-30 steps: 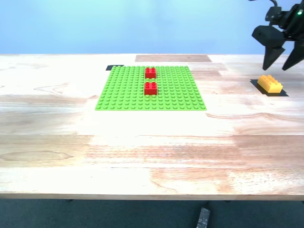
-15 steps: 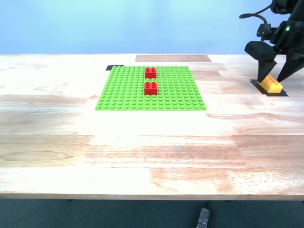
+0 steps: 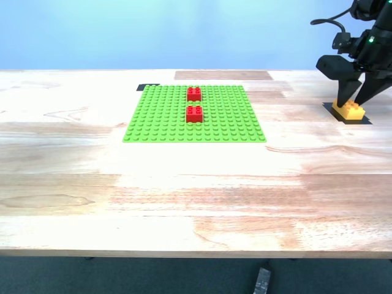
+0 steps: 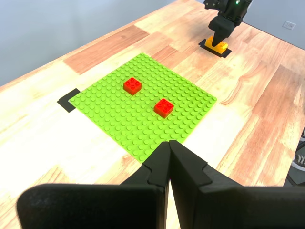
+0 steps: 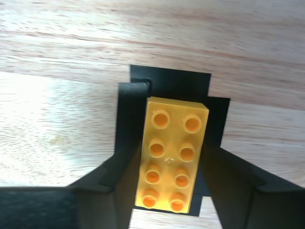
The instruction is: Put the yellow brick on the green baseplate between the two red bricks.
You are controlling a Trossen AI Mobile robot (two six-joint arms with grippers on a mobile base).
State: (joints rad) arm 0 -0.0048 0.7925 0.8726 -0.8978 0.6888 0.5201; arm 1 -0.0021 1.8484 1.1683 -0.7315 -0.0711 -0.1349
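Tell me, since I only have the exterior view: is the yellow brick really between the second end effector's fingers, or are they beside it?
Observer: Between them. The second wrist view shows the yellow brick lying lengthwise between the fingers, one along each long side.
Operator: Closed on it?
Observer: Yes. The fingertips are against both long sides of the brick, so the second end effector is closed on it.
Operator: And the first end effector? It's outside my view.
Observer: The first end effector is shut and empty, looking across the green baseplate and the two red bricks.
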